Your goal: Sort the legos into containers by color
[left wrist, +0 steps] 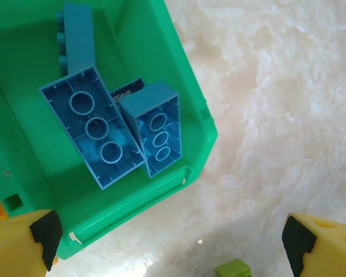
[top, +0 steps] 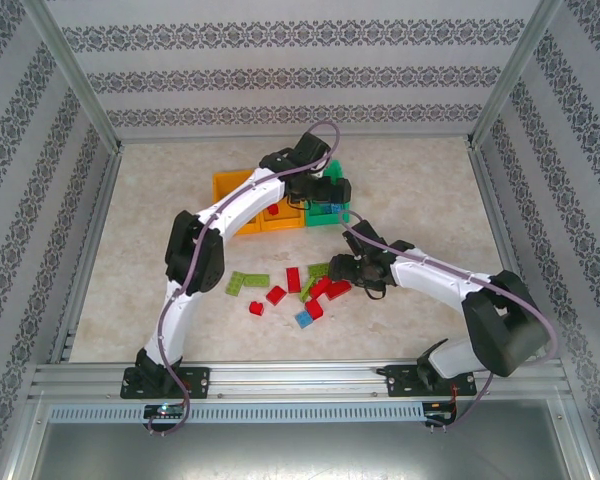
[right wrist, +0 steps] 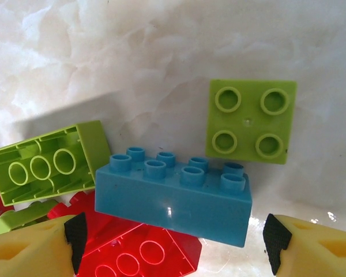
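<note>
The left tool hangs with fingers wide apart and empty over the green bin, near its outer corner. Four blue bricks lie inside, and bare bench opens beyond the rim. The right tool, fingers also apart, straddles a blue brick among the loose legos, with lime bricks close at its left and beyond it.

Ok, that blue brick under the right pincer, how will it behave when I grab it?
Probably stiff and light: the blue brick looks like moulded plastic. Its glossy sides may slip unless the right pincer closes squarely. It seems to rest partly on a red brick, so it may rock or shift first.
</note>
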`<state>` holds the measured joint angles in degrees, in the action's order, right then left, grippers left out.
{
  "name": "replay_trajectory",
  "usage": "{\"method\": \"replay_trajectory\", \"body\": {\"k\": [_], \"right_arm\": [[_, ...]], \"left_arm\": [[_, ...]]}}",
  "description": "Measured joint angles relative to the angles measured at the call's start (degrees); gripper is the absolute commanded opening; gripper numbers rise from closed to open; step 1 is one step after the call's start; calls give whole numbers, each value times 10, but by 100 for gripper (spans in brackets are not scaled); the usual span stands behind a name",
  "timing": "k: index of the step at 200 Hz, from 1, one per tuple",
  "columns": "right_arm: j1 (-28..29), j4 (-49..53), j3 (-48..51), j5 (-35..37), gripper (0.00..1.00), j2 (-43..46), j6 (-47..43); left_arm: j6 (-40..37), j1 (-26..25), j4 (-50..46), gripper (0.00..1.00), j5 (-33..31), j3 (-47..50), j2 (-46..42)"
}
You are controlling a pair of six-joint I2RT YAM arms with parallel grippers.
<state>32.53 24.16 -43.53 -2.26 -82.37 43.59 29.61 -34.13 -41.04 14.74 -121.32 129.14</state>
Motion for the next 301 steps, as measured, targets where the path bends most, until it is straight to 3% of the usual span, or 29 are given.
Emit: {"method": "replay_trajectory", "body": {"k": [143, 301], "right_arm": [[0, 6, -36, 25, 67, -41, 0], [0, 48, -9, 28, 64, 14, -32]], "left_arm": [[9, 0, 29, 100, -11, 97, -65], [18, 9, 59, 100, -17, 192, -129]]}}
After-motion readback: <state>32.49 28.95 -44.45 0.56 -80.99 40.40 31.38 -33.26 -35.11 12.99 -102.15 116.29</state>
